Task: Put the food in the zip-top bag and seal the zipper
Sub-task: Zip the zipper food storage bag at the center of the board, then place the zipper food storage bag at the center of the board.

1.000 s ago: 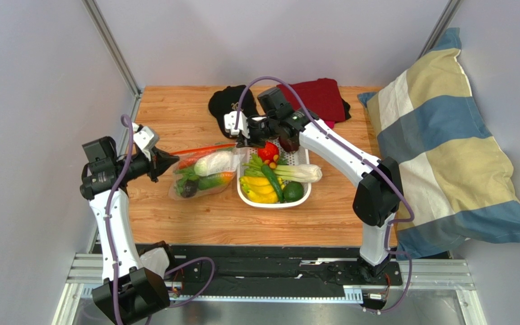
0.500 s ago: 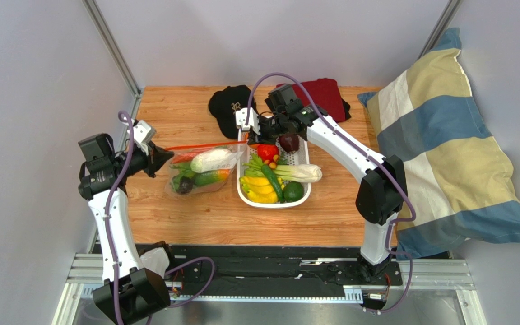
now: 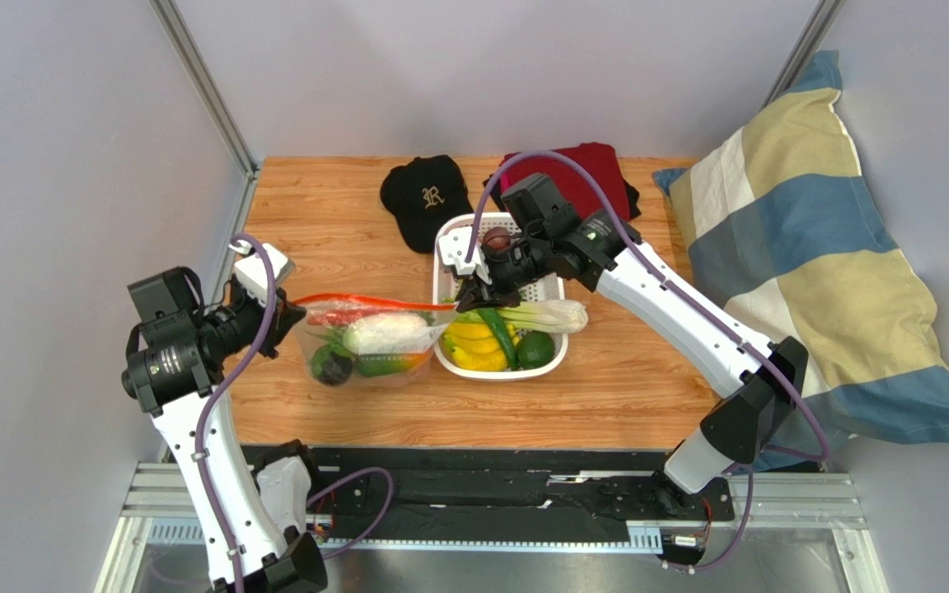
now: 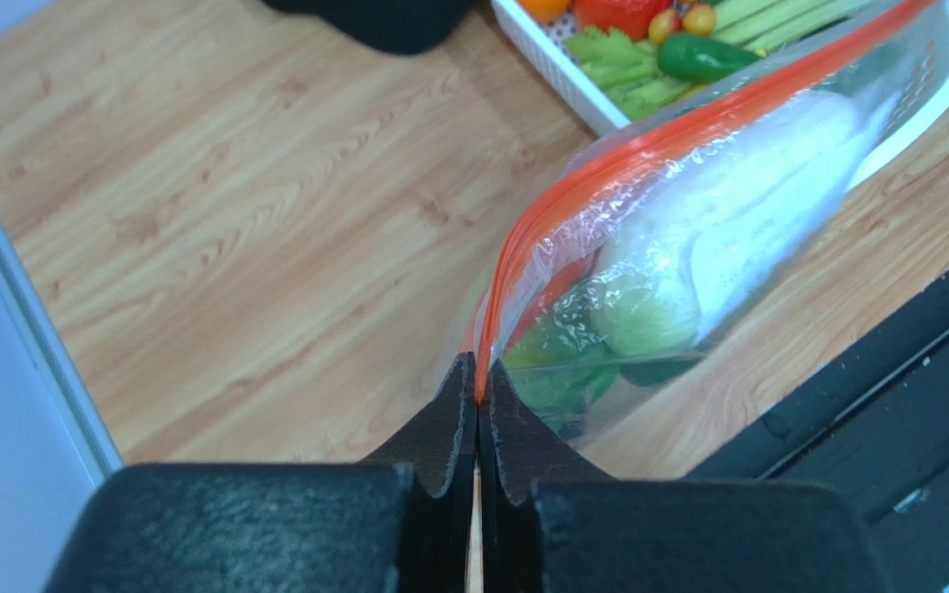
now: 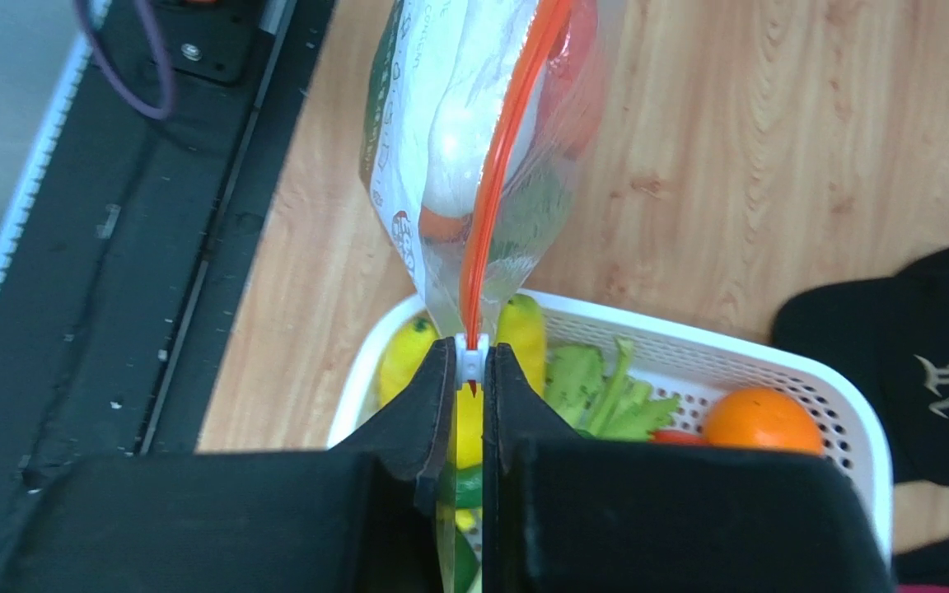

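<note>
1. We shot the top view from above and behind, facing down over the whole table [image 3: 319,210].
2. Our two wrist cameras sat close, facing each other along the zip-top bag [image 4: 715,210], both catching the white basket [image 5: 690,336].

The left gripper [image 4: 477,393] pinches the near end of the red zipper [image 4: 678,134] on the bag [image 4: 715,247] between its 2 fingers. A white basket [image 4: 549,72] sits beyond, on the wooden table [image 4: 195,222].

Red zipper [image 3: 374,302]; white basket [image 5: 739,356]; blue-cream striped pillow [image 3: 814,247].

Wooden counter [image 3: 343,229] with several things
A black cap [image 3: 424,198], a dark red cloth [image 3: 593,176] and a white basket [image 3: 498,370] lie on it.
</note>
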Available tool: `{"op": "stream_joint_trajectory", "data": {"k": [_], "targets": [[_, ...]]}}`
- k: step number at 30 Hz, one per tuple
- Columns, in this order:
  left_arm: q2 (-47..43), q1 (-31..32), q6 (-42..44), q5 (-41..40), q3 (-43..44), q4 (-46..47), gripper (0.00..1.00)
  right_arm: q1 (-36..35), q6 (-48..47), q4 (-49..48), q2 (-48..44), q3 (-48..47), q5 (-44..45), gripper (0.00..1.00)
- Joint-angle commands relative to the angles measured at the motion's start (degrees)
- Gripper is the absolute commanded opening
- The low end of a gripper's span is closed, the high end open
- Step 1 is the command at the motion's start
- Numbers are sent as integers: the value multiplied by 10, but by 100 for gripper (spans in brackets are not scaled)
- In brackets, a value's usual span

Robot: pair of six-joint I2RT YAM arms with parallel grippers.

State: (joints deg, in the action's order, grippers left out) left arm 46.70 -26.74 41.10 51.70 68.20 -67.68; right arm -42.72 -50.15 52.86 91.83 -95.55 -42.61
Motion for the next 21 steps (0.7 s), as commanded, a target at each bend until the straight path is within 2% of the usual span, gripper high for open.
{"op": "stream_joint_trajectory", "data": {"k": [1, 4, 8, 9, 12, 15, 18, 21], "targets": [[10, -6, -8, -80, 10, -16, 0, -3, 30, 22, 14, -8, -28, 0], [51, -6, -23, -91, 0, 19, 0, -2, 29, 16, 84, -60, 3, 0], [130, -3, -66, -107, -26, 104, 0, 1, 32, 10, 202, -174, 46, 0], [144, -3, -73, -111, -32, 122, 0, 0, 40, 8, 245, -227, 54, 0], [207, -2, -98, -149, -47, 193, 0, 0, 59, -2, 301, -315, 78, 0], [279, -1, -123, -167, -25, 237, 0, -1, 70, -20, 347, -344, 103, 0], [343, 1, -159, -168, 16, 256, 0, 0, 71, -44, 356, -333, 133, 0], [385, 6, -180, -163, 57, 251, 15, 4, 87, -65, 350, -322, 154, 16]]}}
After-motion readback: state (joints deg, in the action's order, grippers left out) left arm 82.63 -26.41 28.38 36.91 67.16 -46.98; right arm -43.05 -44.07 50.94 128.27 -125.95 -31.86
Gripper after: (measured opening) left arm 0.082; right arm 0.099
